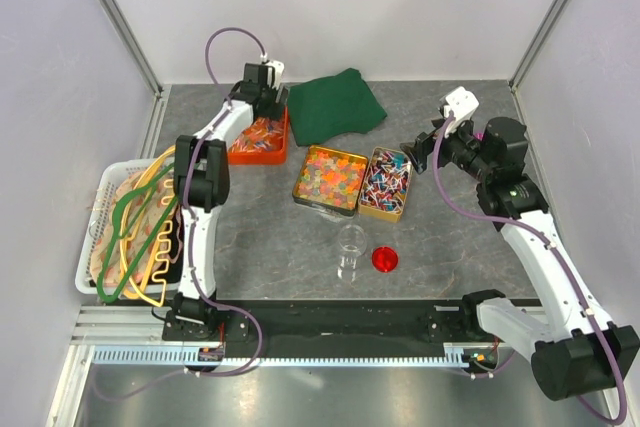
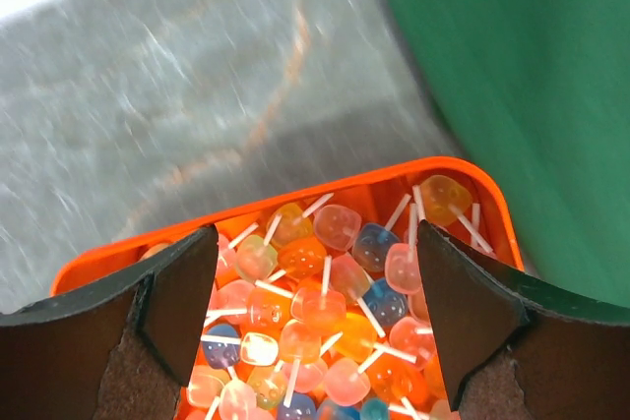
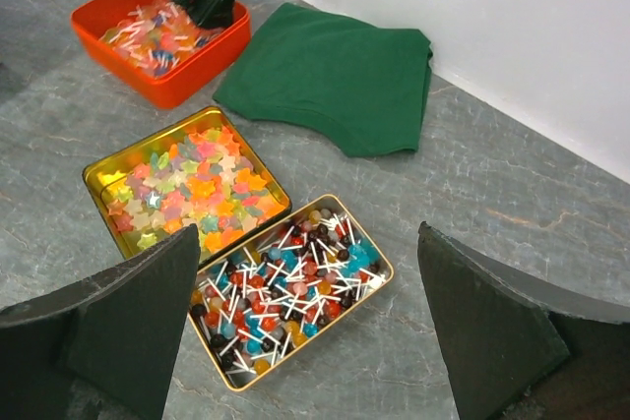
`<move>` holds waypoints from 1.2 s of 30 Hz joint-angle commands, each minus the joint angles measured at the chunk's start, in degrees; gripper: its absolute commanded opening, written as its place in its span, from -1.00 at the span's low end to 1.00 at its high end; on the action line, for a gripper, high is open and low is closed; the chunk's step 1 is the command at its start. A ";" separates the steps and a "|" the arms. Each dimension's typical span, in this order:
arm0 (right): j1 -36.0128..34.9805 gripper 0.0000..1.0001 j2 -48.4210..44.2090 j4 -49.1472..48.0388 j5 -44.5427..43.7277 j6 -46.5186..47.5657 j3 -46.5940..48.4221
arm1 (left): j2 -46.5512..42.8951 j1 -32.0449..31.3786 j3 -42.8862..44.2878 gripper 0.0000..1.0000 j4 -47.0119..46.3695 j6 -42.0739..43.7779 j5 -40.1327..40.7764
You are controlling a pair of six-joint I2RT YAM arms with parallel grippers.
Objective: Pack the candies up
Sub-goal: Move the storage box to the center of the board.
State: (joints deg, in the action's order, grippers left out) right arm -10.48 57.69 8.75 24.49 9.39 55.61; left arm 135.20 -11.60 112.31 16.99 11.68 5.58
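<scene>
The candies (image 1: 330, 175) are small loose star-like pieces in orange, yellow, pink and green, filling a gold tin (image 1: 303, 161) at the table's middle; the right wrist view shows the candies (image 3: 192, 189) too. My left gripper (image 1: 260, 119) hangs open over an orange tray (image 1: 279, 154) at the back left. In the left wrist view the left gripper (image 2: 315, 312) has nothing between its fingers, with stick sweets (image 2: 325, 307) lying below. My right gripper (image 1: 418, 152) stands open just right of the tins. In its own view the right gripper (image 3: 310, 331) is above a second tin (image 3: 379, 261).
The second tin (image 1: 402, 205) holds small stick sweets. A clear jar (image 1: 351, 251) and a red lid (image 1: 385, 259) sit in front of the tins. A folded green cloth (image 1: 335, 105) lies at the back. A white basket (image 1: 84, 263) with hangers stands at the left edge.
</scene>
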 commanded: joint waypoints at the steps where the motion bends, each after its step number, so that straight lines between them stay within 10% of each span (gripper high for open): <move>1: 0.02 0.96 0.40 -0.05 1.44 1.42 1.25 | 7.09 0.35 12.21 0.77 2.51 2.90 5.04; 11: 0.02 0.96 0.14 -1.11 1.18 2.04 -0.59 | 9.22 0.35 19.88 0.82 2.69 5.38 11.03; 36: 0.02 0.96 -0.22 -7.43 -6.71 -0.16 -6.04 | -35.26 -10.02 -32.58 0.84 -0.64 3.43 -10.42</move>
State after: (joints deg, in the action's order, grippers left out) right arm -10.48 56.77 5.23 22.57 10.33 49.87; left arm 101.34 -19.51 86.61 16.99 13.13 -1.91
